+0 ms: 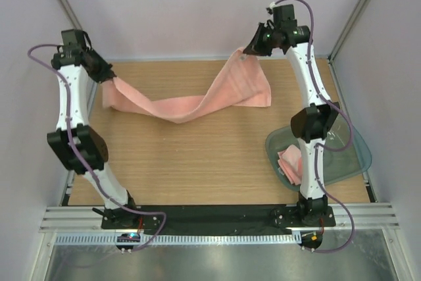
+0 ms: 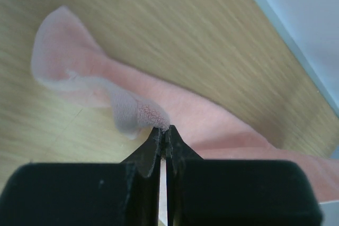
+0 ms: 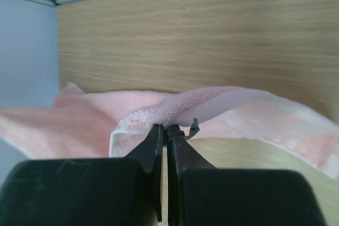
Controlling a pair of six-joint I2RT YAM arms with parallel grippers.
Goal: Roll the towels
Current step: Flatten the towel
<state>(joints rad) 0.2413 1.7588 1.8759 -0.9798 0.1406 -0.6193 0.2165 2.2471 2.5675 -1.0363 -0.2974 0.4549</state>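
One towel [image 1: 197, 106] hangs between the two arms along the table's [image 1: 197, 169] far edge, raised at both ends and sagging with a twist in the middle, probably so it can be spread flat before rolling. The left tool [image 1: 109, 78] is clamped on one end by the far left corner. The right tool [image 1: 248, 51] pinches the opposite end. The other towel [image 1: 290, 162] lies folded up in the tub [image 1: 355, 162] by the near right corner.

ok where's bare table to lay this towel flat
The wide bare middle of the table, between the held towel and the near edge, left of the tub. Crowded: the far strip under the towel, the tub's corner.
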